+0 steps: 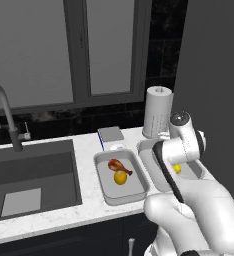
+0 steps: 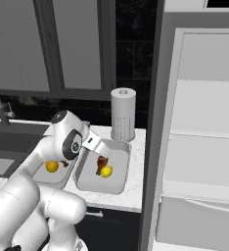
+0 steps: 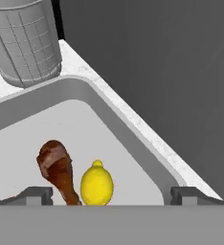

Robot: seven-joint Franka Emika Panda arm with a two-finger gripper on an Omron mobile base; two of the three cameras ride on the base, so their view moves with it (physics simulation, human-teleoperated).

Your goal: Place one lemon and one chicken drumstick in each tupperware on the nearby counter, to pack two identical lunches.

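Two light-grey tupperware tubs sit side by side on the white counter [image 1: 86,150]. The left tupperware [image 1: 124,199] holds a chicken drumstick [image 1: 117,165] and a lemon [image 1: 120,178]. My arm covers part of the right tupperware [image 2: 100,188], where a second drumstick [image 2: 102,163] lies next to a second lemon [image 2: 105,171]. Just above this right tub hangs my gripper [image 2: 103,153], open and holding nothing. In the hand view its fingertips [image 3: 35,195] stand far apart, with that drumstick [image 3: 56,170] and lemon [image 3: 96,184] resting on the tub floor below.
A paper towel roll [image 1: 157,112] stands behind the right tub. A small grey box [image 1: 111,135] lies behind the left tub. The dark sink [image 1: 34,175] and its faucet [image 1: 1,115] are to the left. A tall grey fridge [image 2: 199,147] borders the counter on the right.
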